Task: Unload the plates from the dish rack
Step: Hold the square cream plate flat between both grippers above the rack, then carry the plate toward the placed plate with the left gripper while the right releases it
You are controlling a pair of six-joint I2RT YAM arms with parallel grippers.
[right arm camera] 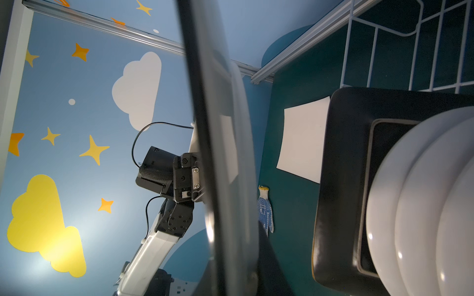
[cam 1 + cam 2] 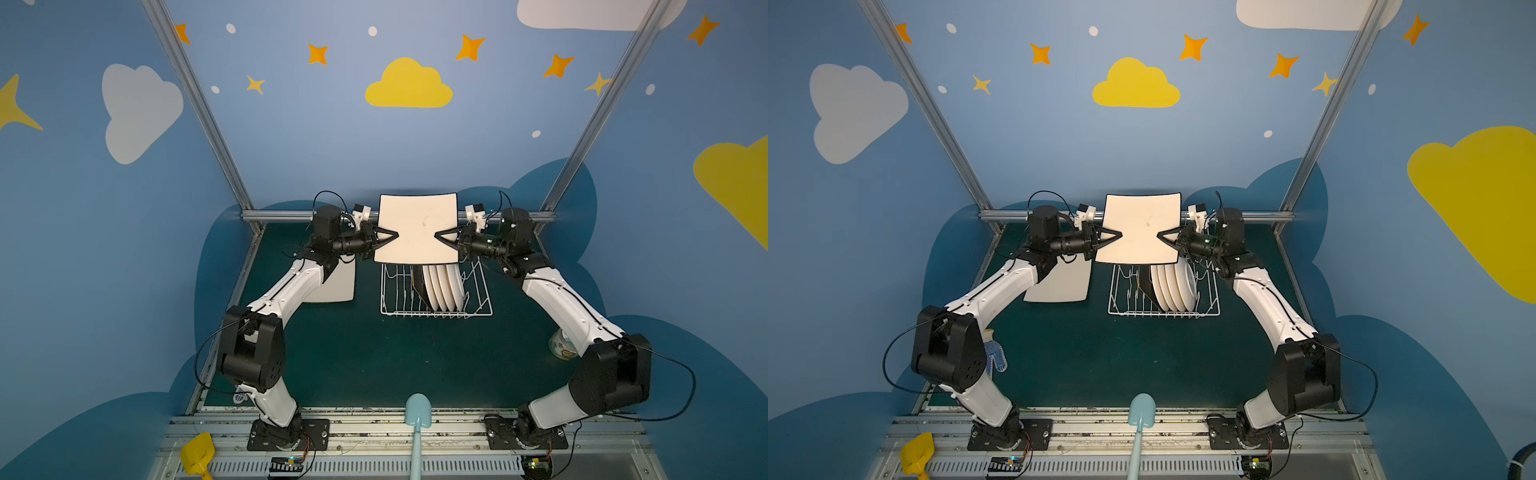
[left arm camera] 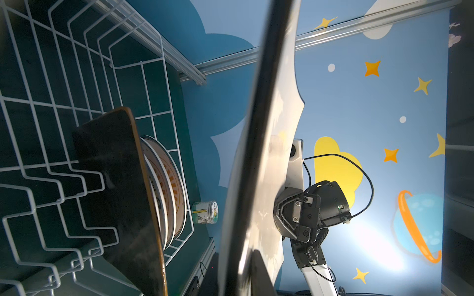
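The dark green bench (image 2: 353,353) carries the white wire dish rack (image 2: 436,316) at its middle. I hold one large cream plate (image 2: 417,224) clear above the rack's far end, high enough, I judge, to swing out without snagging. The left fingers (image 2: 395,235) and right fingers (image 2: 439,236) pinch its opposite side edges, each pair narrow and clamped on the rim. I take that as sharing the load of a wide, slick piece. It is square and glossy, with upturned corners and a faint speck near the centre. Its twin (image 2: 336,286) lies flat on the bench beside the rack, partly under the left arm (image 2: 291,286). Left in the rack, on edge, are the black plate (image 2: 419,282) and four round white plates (image 2: 446,286).
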